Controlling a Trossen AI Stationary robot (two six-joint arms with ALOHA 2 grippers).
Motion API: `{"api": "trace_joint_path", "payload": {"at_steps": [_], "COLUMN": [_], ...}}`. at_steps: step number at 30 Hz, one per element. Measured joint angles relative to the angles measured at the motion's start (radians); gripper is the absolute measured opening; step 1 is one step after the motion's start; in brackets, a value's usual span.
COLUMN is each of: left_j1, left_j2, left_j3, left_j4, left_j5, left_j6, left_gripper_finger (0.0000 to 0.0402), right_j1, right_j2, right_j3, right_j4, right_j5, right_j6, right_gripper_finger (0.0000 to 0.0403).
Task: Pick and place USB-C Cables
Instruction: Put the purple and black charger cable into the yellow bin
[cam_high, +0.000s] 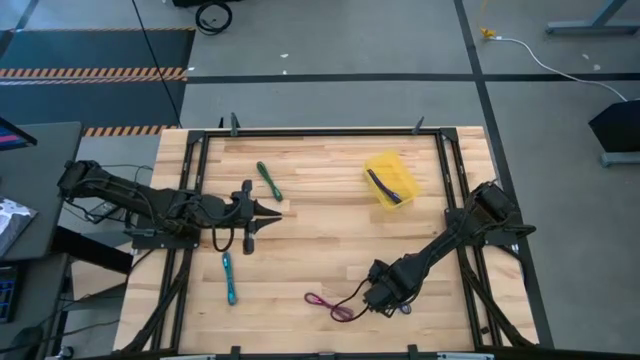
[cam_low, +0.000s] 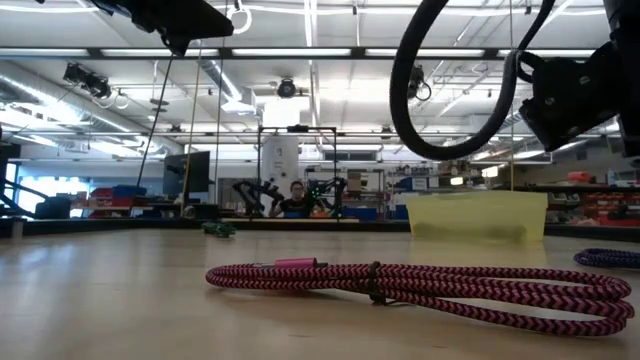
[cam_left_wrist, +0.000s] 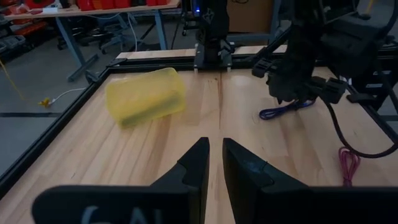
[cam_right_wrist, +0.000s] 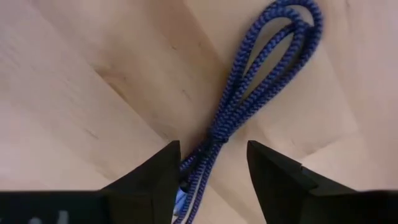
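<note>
The wooden worktop (cam_high: 330, 240) carried everything, framed by black rails. The left arm reached in from the left edge, its hand (cam_high: 275, 213) held over the boards at mid-left with the fingers (cam_left_wrist: 198, 163) close together, only a narrow gap between them and nothing gripped. The right arm came in from the right edge and bent down toward the near side of the worktop, its hand (cam_high: 382, 298) pointing down over a purple-blue cable (cam_right_wrist: 249, 99); its fingers (cam_right_wrist: 158, 168) stood apart on either side of the folded bundle, above it and not closed on it.

The yellow tray (cam_high: 390, 181) sat right of centre toward the far side, and a dark cable bundle (cam_high: 388, 187) lay inside it; its colour could not be told for sure.

Of the cables on the bare wood, the magenta one (cam_high: 330, 305) lay near the front edge, just to the left of the right hand, looped and flat. The teal cable (cam_high: 229, 277) lay at front left, below the left hand and well apart from the magenta one. The green cable (cam_high: 269, 180) lay toward the far side, near the left hand and apart from the tray.

In the low view a person (cam_low: 296, 201) sat far off in the room beyond the worktop.
</note>
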Motion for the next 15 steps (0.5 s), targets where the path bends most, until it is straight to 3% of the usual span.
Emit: {"api": "trace_joint_path", "payload": {"at_steps": [8, 15], "left_j1": [0.0, 0.0], "left_j2": [0.0, 0.0], "left_j3": [0.0, 0.0], "left_j4": [-0.001, -0.001], "left_j5": [0.0, 0.0], "left_j6": [0.0, 0.0], "left_gripper_finger": [0.0053, 0.0053], "right_j1": [0.0, -0.008], "right_j2": [0.0, -0.004], "right_j3": [0.0, 0.0], "right_j4": [-0.028, -0.081], "right_j5": [0.022, 0.082], "right_j6": [-0.007, -0.108], "right_gripper_finger": [0.0142, 0.0015]}}
